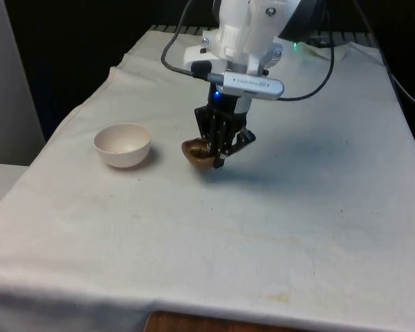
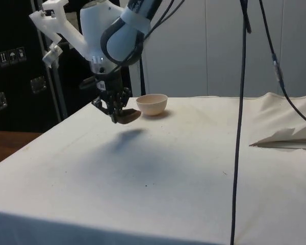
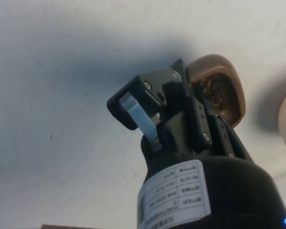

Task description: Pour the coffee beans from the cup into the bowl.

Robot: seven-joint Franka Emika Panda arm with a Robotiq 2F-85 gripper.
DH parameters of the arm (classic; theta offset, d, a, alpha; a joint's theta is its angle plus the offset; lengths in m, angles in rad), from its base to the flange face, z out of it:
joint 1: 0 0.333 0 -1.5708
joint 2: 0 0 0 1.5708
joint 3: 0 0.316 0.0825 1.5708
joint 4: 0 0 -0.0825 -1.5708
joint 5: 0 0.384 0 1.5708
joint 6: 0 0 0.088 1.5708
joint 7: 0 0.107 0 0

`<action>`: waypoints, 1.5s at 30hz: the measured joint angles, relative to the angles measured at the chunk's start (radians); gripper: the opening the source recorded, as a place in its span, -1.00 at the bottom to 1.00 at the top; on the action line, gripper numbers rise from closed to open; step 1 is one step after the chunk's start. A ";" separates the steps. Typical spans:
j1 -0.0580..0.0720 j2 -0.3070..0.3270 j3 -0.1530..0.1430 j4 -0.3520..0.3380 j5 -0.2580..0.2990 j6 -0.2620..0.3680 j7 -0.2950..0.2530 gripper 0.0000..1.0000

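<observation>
A small brown cup (image 1: 196, 152) hangs tilted above the cloth, held at its rim by my gripper (image 1: 220, 153), which is shut on it. In the side view the cup (image 2: 127, 117) is clearly lifted, with its shadow on the cloth below. The wrist view looks into the cup (image 3: 218, 86) and shows dark coffee beans (image 3: 211, 90) inside. A white bowl (image 1: 122, 144) stands on the table towards the front view's left of the cup, a short gap away. It appears empty. The bowl (image 2: 152, 104) sits just beyond the cup in the side view.
The table (image 1: 214, 235) is covered in a white cloth. Black cables (image 2: 240, 127) hang down in the foreground of the side view. A fold of cloth (image 2: 285, 139) lies at that view's right edge.
</observation>
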 measured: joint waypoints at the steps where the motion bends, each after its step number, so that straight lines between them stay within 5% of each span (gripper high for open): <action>1: 0.000 0.000 0.000 0.000 0.000 0.000 0.000 -0.98; 10: 0.000 -0.042 -0.001 0.000 0.000 -0.032 -0.017 -0.98; 45: -0.038 -0.167 -0.048 -0.034 0.012 -0.063 -0.128 -0.98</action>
